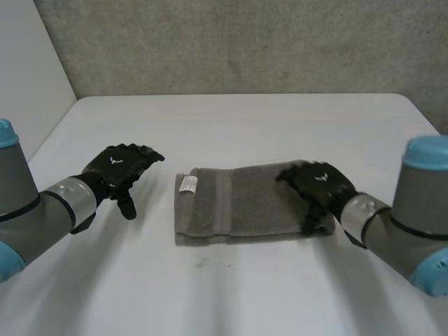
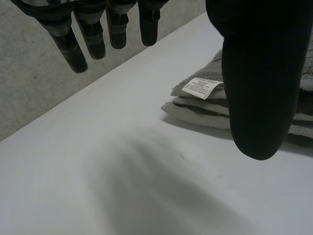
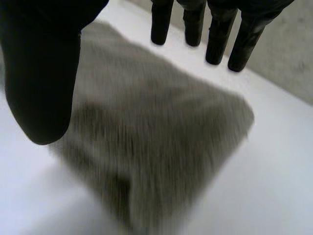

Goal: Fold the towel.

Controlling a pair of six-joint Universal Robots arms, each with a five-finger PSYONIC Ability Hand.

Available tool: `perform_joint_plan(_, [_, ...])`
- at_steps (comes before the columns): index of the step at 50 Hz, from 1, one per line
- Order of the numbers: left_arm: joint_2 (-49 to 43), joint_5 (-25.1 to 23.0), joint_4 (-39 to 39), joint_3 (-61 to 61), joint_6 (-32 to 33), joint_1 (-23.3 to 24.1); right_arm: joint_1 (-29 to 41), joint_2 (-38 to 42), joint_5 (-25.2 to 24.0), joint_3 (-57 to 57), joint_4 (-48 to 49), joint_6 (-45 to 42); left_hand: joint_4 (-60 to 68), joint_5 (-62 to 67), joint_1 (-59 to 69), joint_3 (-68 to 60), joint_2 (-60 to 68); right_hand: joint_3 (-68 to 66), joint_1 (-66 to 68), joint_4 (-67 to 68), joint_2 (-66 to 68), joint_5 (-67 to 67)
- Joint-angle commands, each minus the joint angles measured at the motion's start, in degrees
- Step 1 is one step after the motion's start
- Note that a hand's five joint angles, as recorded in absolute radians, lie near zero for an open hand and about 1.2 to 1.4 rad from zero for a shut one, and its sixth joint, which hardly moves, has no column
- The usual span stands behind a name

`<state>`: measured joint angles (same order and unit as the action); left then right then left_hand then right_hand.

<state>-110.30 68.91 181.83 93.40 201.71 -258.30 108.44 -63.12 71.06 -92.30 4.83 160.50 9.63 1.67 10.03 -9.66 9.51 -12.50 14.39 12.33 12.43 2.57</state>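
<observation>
**Towel [image 1: 238,203] lying folded**

The grey towel is lying in layers near the middle of the table [image 1: 231,119], white label [image 1: 187,184] facing up. The left robot hand [image 1: 119,168] is hovering beside the label end, fingers straight, holding nothing. The right robot hand [image 1: 318,185] is reaching over the other end, fingers straight, gripping nothing.

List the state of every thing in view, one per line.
towel: folded into a layered rectangle, lying flat on the table.
label: showing on top, at the towel's end nearest the left hand.
left hand: open, fingers straight, over bare table beside the towel, apart from it.
right hand: open, fingers straight, over the towel's other end; contact unclear.
table: white, bearing the towel.
</observation>
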Motion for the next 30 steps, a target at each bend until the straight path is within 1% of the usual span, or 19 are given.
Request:
perform_joint_plan(1, [0.00, 0.00, 0.01, 0.29, 0.00, 0.26, -3.84, 0.28, 0.91, -7.97, 7.20, -6.15, 0.37, -1.67, -0.03, -0.34, 0.49, -40.71, 38.82, 40.88, 40.78, 40.64])
perform_joint_plan(2, [0.00, 0.00, 0.01, 0.29, 0.00, 0.26, -3.85, 0.28, 0.92, -7.98, 7.21, -6.16, 0.37, -1.67, -0.03, -0.34, 0.49, -40.82, 38.93, 40.98, 40.88, 40.74])
perform_joint_plan(4, [0.00, 0.00, 0.01, 0.38, 0.00, 0.43, -3.94, -0.16, 2.67, -7.72, 9.84, -7.47, 0.37, -1.67, -0.03, -0.34, 0.49, -67.37, 65.48, 67.54, 67.44, 67.30])
perform_joint_plan(7, [0.00, 0.00, 0.01, 0.38, 0.00, 0.52, -3.50, -0.95, 3.82, -7.19, 11.08, -7.83, 0.37, -1.67, -0.03, -0.34, 0.49, -67.50, 65.61, 67.67, 67.57, 67.43])
perform_joint_plan(10, [0.00, 0.00, 0.01, 0.38, 0.00, 0.70, -2.97, -3.24, 4.96, -4.11, 12.75, -8.18, 0.37, -1.67, -0.03, -0.34, 0.49, -67.50, 65.61, 67.67, 67.57, 67.43])
perform_joint_plan(11, [0.09, 0.00, 0.01, 0.46, 0.00, 0.70, -1.67, -3.76, 5.14, -1.76, 12.66, -8.36, 0.37, -1.67, -0.03, -0.34, 0.49, -67.50, 65.61, 67.67, 67.57, 67.43])
perform_joint_plan(12, [0.35, 0.00, 0.01, 0.55, 0.00, 0.70, 1.13, -3.41, 5.40, 1.04, 12.32, -8.27, 0.37, -1.67, -0.03, -0.34, 0.49, -67.50, 65.61, 67.67, 67.57, 67.43])
perform_joint_plan(13, [0.35, 0.00, 0.01, 0.55, 0.00, 0.70, 1.16, -3.41, 5.40, 1.07, 12.31, -8.27, 0.37, -1.67, -0.03, -0.34, 0.49, -67.50, 65.61, 67.67, 67.57, 67.43])
perform_joint_plan(15, [1.40, 0.00, 0.10, 1.16, 0.00, 0.52, 9.03, -0.36, 5.49, 7.63, 11.09, -8.53, 0.37, -1.67, -0.03, -0.34, 0.49, -67.50, 65.61, 67.67, 67.57, 67.43])
perform_joint_plan(16, [1.40, 0.00, 0.10, 1.17, 0.00, 0.52, 9.07, -0.34, 5.49, 7.66, 11.08, -8.53, 0.37, -1.67, -0.03, -0.34, 0.49, -67.50, 65.61, 67.67, 67.57, 67.43])
perform_joint_plan(17, [1.84, 0.00, 0.10, 1.25, 0.00, 0.52, 12.81, 2.01, 5.40, 11.06, 9.25, -8.79, 0.37, -1.67, -0.03, -0.34, 0.49, -67.50, 65.61, 67.67, 67.57, 67.43])
perform_joint_plan(18, [1.84, 0.00, 0.10, 1.25, 0.00, 0.52, 12.85, 2.04, 5.40, 11.09, 9.24, -8.80, 0.37, -1.67, -0.03, -0.34, 0.49, -67.50, 65.61, 67.67, 67.57, 67.43])
perform_joint_plan(20, [2.11, 0.00, 0.10, 1.60, 0.00, 0.43, 18.89, 7.20, 4.53, 18.09, 3.99, -10.37, 0.37, -1.67, -0.03, -0.34, 0.49, -67.50, 65.61, 67.67, 67.57, 67.43])
perform_joint_plan(21, [2.11, 0.00, 0.10, 1.61, 0.00, 0.43, 18.91, 7.22, 4.52, 18.12, 3.96, -10.38, 0.37, -1.67, -0.03, -0.34, 0.49, -67.50, 65.61, 67.67, 67.57, 67.43])
perform_joint_plan(23, [2.20, 0.00, 0.10, 1.78, 0.00, 0.34, 23.20, 12.65, 4.09, 23.64, -0.50, -14.05, 0.37, -1.67, -0.03, -0.34, 0.49, -67.50, 65.61, 67.67, 67.57, 67.43])
perform_joint_plan(26, [2.20, 0.00, 0.10, 1.78, 0.00, 0.26, 24.89, 14.96, 3.38, 25.51, -2.37, -16.35, 0.37, -1.67, -0.03, -0.34, 0.49, -67.50, 65.61, 67.67, 67.57, 67.43])
perform_joint_plan(28, [2.20, 0.00, 0.10, 1.78, 0.00, 0.17, 27.25, 18.20, 1.02, 27.35, -4.82, -20.73, 0.37, -1.67, -0.03, -0.34, 0.49, -67.50, 65.61, 67.67, 67.57, 67.43])
perform_joint_plan(29, [2.20, 0.00, 0.10, 1.78, 0.00, 0.17, 27.26, 18.21, 1.01, 27.35, -4.83, -20.75, 0.37, -1.67, -0.03, -0.34, 0.49, -67.50, 65.61, 67.67, 67.57, 67.43])
perform_joint_plan(30, [2.28, 0.00, 0.10, 1.78, 0.00, 0.17, 27.61, 18.64, -0.30, 27.70, -5.17, -22.58, 0.37, -1.67, -0.03, -0.34, 0.49, -67.50, 65.61, 67.67, 67.57, 67.43])
